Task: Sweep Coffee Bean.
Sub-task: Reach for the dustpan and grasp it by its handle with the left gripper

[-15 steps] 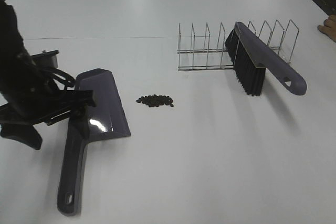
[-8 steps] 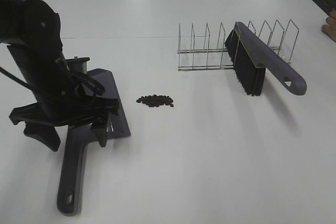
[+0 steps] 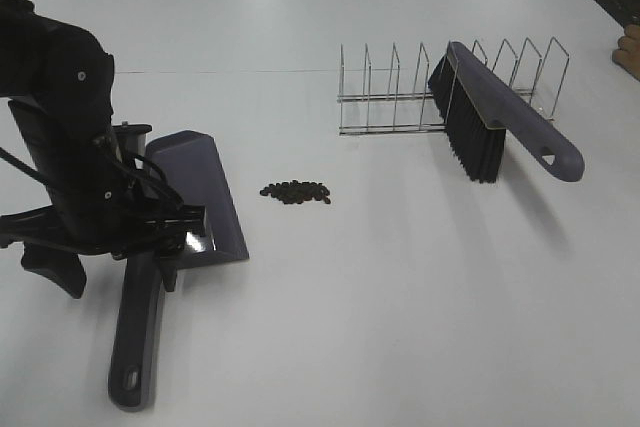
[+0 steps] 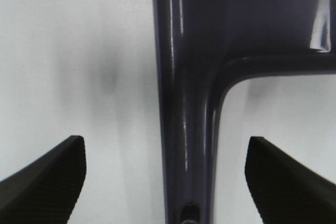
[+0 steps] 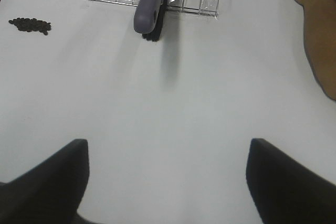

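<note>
Purple dustpan handle point(image 4: 184, 103) now lies between the spread left claw point(image 4: 165, 150), newly swung over it for a grasp; right claw point(image 5: 168, 153) also apart, beans point(image 3: 296, 192) unswept

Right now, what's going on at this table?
The left gripper is down over the purple dustpan, with open jaws either side of its handle, not closed on it. The coffee beans sit unswept in a small pile on the table, between the pan and the wire rack. The brush rests in the rack, untouched. The right gripper hangs open over the table, short of it.
</note>
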Tool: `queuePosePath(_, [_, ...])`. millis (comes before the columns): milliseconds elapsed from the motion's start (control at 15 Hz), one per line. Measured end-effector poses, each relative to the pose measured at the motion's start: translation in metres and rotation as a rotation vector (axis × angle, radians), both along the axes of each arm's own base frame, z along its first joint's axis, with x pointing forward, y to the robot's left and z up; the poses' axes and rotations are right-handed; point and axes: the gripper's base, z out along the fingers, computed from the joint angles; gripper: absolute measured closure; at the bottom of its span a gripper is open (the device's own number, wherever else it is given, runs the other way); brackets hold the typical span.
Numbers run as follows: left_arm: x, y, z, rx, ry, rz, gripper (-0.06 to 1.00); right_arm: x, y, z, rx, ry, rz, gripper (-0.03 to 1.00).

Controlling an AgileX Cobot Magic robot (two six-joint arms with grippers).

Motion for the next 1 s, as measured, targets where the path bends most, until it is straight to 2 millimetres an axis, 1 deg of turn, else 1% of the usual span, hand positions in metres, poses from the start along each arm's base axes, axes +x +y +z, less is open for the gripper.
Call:
queuePosePath(67, [0.000, -0.001, -0.002, -0.002, 0.001, 0.003, 0.19, 0.000, 0.000, 0.000, 0.000, 0.000, 0.000, 0.25])
queuePosePath(400, [0.002, -0.001, -0.026, 0.022, 0.045, -0.001, 0.19, 0.000, 0.000, 0.000, 0.000, 0.000, 0.000, 0.25])
queuePosePath(600, [0.002, -0.002, -0.027, 0.016, 0.039, -0.004, 0.25, 0.000, 0.000, 0.000, 0.000, 0.000, 0.000, 0.25])
queuePosePath(733, [0.003, -0.002, -0.028, 0.014, 0.034, -0.008, 0.32, 0.000, 0.000, 0.000, 0.000, 0.000, 0.000, 0.25])
queuePosePath(800, [0.003, -0.002, -0.028, 0.010, 0.028, -0.011, 0.39, 0.000, 0.000, 0.000, 0.000, 0.000, 0.000, 0.25])
queuePosePath(933, [0.004, -0.002, -0.029, 0.011, 0.025, -0.015, 0.58, 0.000, 0.000, 0.000, 0.000, 0.000, 0.000, 0.25])
queuePosePath(1000, [0.004, -0.002, -0.029, 0.014, 0.024, -0.025, 0.61, 0.000, 0.000, 0.000, 0.000, 0.000, 0.000, 0.25])
